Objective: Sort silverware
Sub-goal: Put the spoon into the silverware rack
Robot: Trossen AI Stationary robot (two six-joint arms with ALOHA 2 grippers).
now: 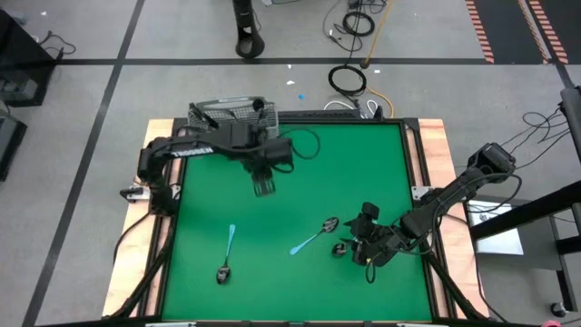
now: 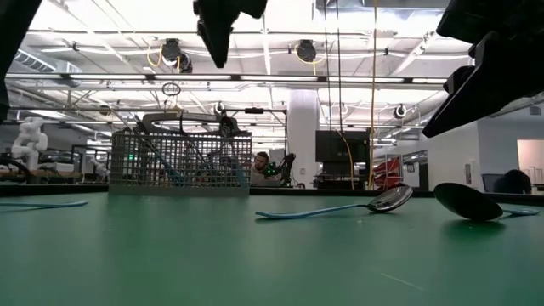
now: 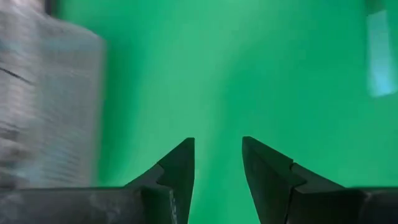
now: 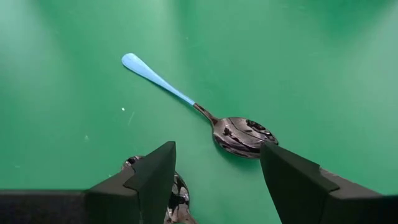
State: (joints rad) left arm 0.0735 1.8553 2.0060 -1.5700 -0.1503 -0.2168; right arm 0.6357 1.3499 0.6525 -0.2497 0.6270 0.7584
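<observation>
Silverware lying loose on the green tabletop (image 1: 272,272) counts three pieces in the high view, from left to right: one blue-handled spoon (image 1: 227,254) near the front left, a second blue-handled spoon (image 1: 314,238) at mid-table, and a third dark spoon bowl (image 1: 340,249) just beside the right gripper (image 1: 361,238). One wire-mesh basket (image 1: 227,113) stands at the far edge with utensils upright inside, too tangled to count. Left gripper (image 1: 263,186) hangs released and empty in front of the basket, while the right gripper, fingers spread wide, hovers over the second spoon (image 4: 199,112), gripping nothing.
</observation>
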